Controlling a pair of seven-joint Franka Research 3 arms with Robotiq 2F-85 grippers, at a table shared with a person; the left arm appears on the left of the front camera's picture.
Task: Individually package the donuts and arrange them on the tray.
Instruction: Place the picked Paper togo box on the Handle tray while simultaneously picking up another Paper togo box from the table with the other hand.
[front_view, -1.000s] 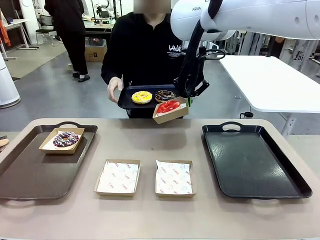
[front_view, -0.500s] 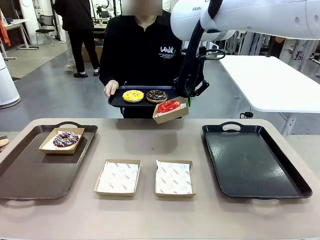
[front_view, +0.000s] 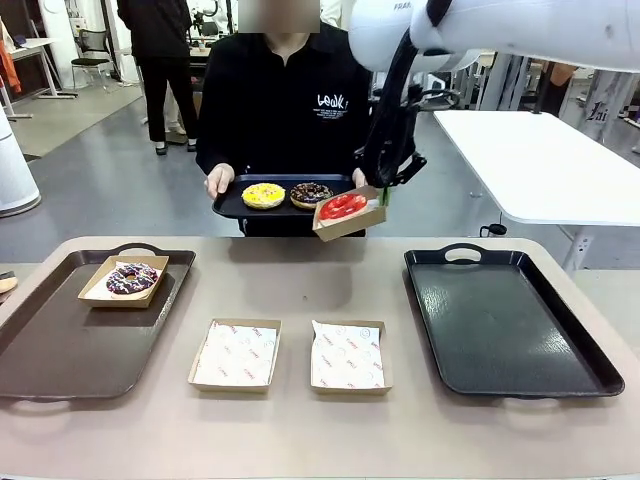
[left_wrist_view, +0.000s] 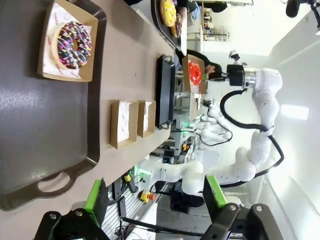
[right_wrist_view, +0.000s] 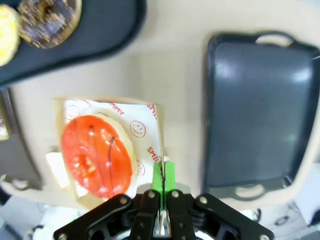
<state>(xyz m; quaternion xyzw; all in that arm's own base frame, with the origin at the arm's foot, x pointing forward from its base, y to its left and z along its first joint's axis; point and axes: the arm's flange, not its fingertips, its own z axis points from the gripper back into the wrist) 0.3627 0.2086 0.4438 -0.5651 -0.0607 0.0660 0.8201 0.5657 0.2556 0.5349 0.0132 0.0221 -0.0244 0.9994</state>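
My right gripper (front_view: 383, 196) is shut on the rim of a paper-lined cardboard box (front_view: 345, 224) carrying the red-glazed donut (front_view: 342, 206), held in the air above the table. In the right wrist view the fingers (right_wrist_view: 156, 184) pinch the box's edge (right_wrist_view: 159, 131) beside the red donut (right_wrist_view: 97, 155). A person holds a dark tray (front_view: 232, 206) with the yellow donut (front_view: 263, 195) and the chocolate donut (front_view: 311, 194). The sprinkled donut (front_view: 131, 277) lies boxed on the brown tray (front_view: 60, 345). My left gripper (left_wrist_view: 155, 200) stands open above that tray (left_wrist_view: 40, 125).
Two empty paper-lined boxes (front_view: 237, 354) (front_view: 347, 355) lie side by side at the table's front middle. A black tray (front_view: 505, 320) with nothing on it lies at the right. A white table (front_view: 540, 160) stands behind on the right.
The right gripper has lifted the boxed red donut slightly up and to the right. The person's tray with two donuts has shifted left.
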